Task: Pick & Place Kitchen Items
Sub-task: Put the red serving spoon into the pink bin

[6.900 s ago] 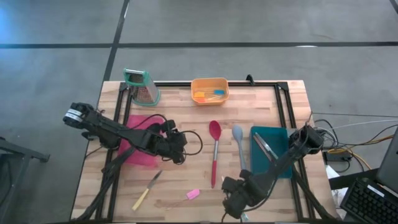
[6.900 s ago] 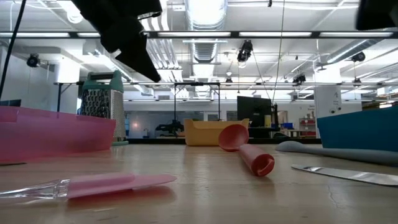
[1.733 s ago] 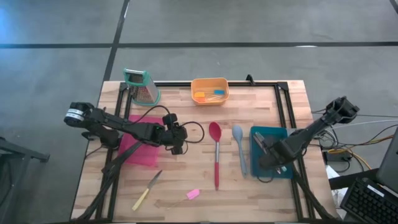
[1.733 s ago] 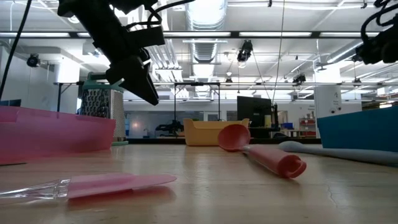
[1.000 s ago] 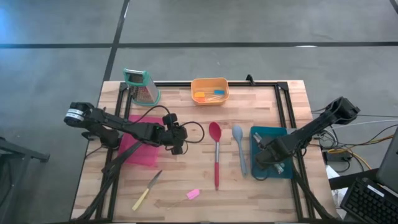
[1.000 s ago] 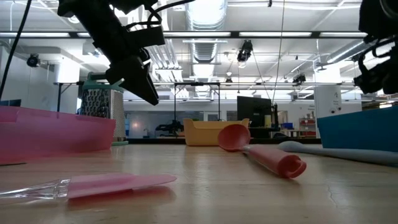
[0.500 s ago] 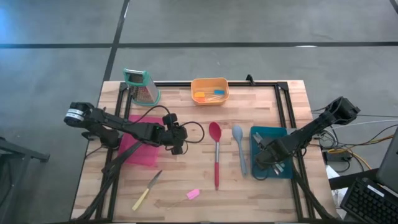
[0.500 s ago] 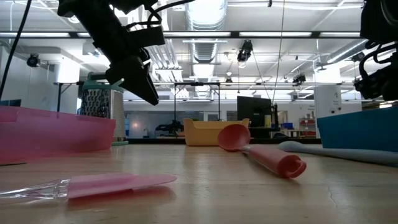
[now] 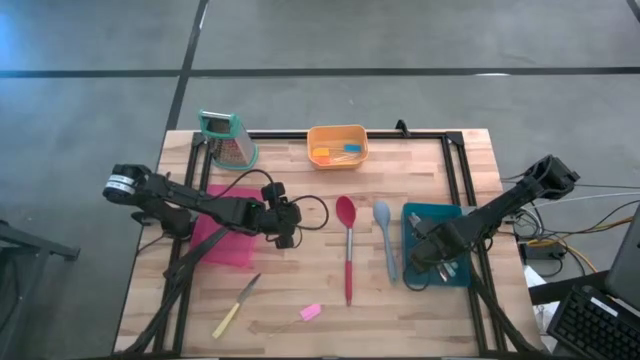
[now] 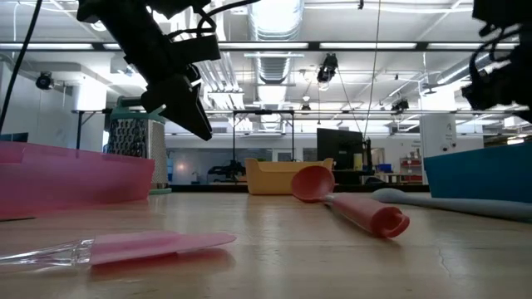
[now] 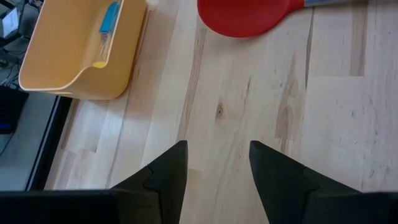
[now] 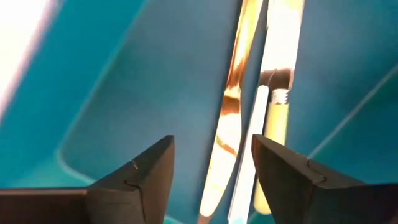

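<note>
My right gripper (image 12: 211, 177) hangs open, pointing down, over the teal tray (image 9: 455, 222). Slim metal cutlery (image 12: 231, 127) and a pale-handled piece (image 12: 275, 106) lie on the tray's floor below the fingers, apart from them. My left gripper (image 9: 284, 228) waits open above bare wood, left of the red spoon (image 9: 346, 250); its wrist view shows the spoon's bowl (image 11: 249, 15) ahead. A pale-blue spoon (image 9: 384, 236) lies flat between the red spoon and the teal tray. A yellow-handled knife (image 9: 236, 306) and a small pink tool (image 9: 310, 312) lie near the front edge.
The pink tray (image 9: 228, 243) sits under the left arm. At the far edge stand the green-topped grater (image 9: 228, 138) and the orange tub (image 9: 337, 146), which holds small blue and yellow tools. A black frame (image 9: 452, 160) runs along the table's back and sides.
My right gripper has moved across and down to just over the teal tray. The left arm and the items on the table have kept still.
</note>
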Controlling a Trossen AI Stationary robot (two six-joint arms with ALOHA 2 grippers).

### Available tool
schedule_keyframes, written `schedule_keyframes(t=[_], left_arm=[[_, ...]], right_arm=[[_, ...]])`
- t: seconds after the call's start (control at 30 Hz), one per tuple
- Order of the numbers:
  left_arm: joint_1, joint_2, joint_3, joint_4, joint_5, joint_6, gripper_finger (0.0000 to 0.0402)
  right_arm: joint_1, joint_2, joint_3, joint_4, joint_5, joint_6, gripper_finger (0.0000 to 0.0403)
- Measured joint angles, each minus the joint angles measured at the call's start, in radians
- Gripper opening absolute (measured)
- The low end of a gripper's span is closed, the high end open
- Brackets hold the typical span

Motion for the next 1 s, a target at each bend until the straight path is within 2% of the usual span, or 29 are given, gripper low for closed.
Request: schedule_keyframes(t=[0.13,0.3,0.5,0.6,0.77,0.87,1.0], left_arm=[[0.000,0.000,0.000,0.000,0.000,-0.006,0.0177],[-0.001,0.000,0.000,0.000,0.000,-0.010,0.0177],[0.000,0.000,0.000,0.000,0.000,-0.012,0.0177],[0.000,0.000,0.000,0.000,0.000,-0.012,0.0177],[0.000,0.000,0.000,0.006,0.000,-0.012,0.0177],[0.000,0.000,0.000,0.026,-0.001,-0.012,0.0177],[0.000,0.000,0.000,0.046,0.000,-0.012,0.0177]], right_arm=[[0.000,0.000,0.090,-0.097,0.050,0.000,0.0212],[0.000,0.000,0.207,-0.176,0.120,0.000,0.0198],[0.000,0.005,0.335,-0.163,0.305,-0.014,0.0172],[0.000,0.024,0.401,-0.161,0.386,-0.051,0.0160],[0.001,0.064,0.513,-0.158,0.461,-0.193,0.0136],[0.016,0.087,0.570,-0.157,0.559,-0.290,0.0119],[0.047,0.120,0.630,-0.144,0.753,-0.370,0.0095]])
